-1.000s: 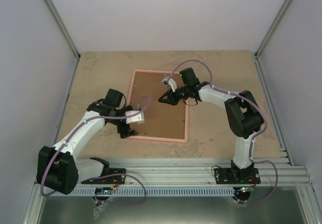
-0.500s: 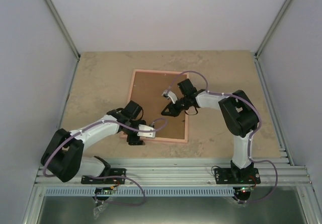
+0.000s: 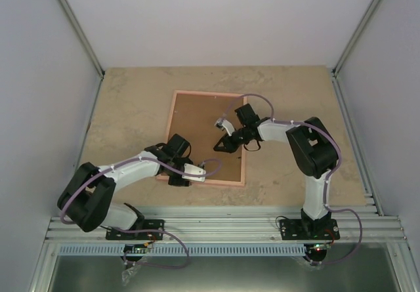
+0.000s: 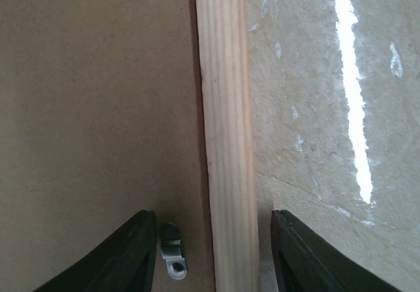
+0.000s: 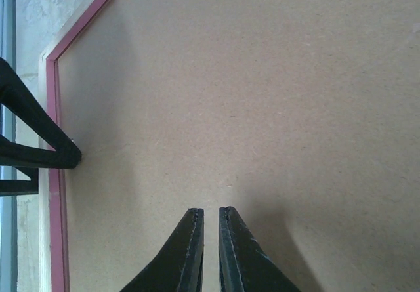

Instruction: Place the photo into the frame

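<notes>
We judge the frame [image 3: 209, 93], lying back-up at the centre of the top view, light and stiff (photo not visible). Our left gripper [image 4: 211, 220], fingers apart, straddles its thin lower rail, a good hold. The right gripper [image 5: 210, 212] is nearly together over the backing board [image 3: 197, 125].

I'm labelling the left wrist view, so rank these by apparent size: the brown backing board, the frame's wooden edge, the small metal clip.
1. brown backing board, filling the left side.
2. frame's wooden edge, a narrow strip running top to bottom.
3. small metal clip, clearly smallest.
</notes>
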You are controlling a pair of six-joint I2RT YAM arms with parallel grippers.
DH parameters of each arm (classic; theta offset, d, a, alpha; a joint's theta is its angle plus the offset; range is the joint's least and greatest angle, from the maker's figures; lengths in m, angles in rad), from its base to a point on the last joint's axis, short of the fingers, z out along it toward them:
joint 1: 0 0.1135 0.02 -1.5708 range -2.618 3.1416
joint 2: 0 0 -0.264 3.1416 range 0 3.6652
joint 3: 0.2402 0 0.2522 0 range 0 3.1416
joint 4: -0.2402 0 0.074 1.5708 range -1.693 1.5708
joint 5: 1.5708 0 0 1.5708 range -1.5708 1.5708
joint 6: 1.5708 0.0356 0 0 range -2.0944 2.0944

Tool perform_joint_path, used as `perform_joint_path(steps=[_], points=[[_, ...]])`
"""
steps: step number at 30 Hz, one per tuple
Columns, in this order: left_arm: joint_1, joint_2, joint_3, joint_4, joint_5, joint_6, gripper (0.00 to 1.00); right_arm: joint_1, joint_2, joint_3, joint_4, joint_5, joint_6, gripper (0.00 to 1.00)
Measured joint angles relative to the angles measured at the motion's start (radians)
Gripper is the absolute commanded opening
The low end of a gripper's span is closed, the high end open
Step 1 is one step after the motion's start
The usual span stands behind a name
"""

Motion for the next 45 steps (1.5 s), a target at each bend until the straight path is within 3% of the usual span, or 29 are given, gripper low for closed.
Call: perform_joint_path(steps=[10,15,16,19,22,29,38,41,45], points=[[-0.001,-0.037,-0.016,-0.045,-0.004,0.066,0.21,-0.011,0.000,-0.022,0.008,0.001,-0.003,0.10],[0.001,-0.035,-0.001,-0.092,-0.002,0.071,0.14,-0.013,0.000,-0.031,0.008,0.001,-0.006,0.10],[0.002,-0.035,0.003,-0.105,-0.003,0.069,0.15,-0.013,0.000,-0.032,0.008,0.000,-0.007,0.10],[0.001,-0.034,0.008,-0.128,-0.003,0.076,0.43,-0.015,0.000,-0.037,0.012,-0.001,-0.010,0.10],[-0.001,-0.049,0.011,-0.149,0.002,0.090,0.52,-0.015,-0.002,-0.040,0.017,-0.002,-0.010,0.10],[-0.001,-0.174,0.009,-0.168,0.001,0.103,0.53,-0.015,-0.019,-0.060,0.026,0.000,-0.010,0.10],[-0.006,-0.106,0.006,-0.133,-0.004,0.084,0.47,-0.015,-0.038,-0.060,0.034,-0.002,-0.001,0.13],[-0.040,-0.072,0.006,-0.095,-0.005,0.055,0.44,-0.021,-0.068,-0.052,0.034,-0.003,0.011,0.18],[-0.110,-0.023,0.006,-0.034,-0.006,0.003,0.38,-0.061,-0.119,-0.035,0.040,-0.004,0.037,0.34]])
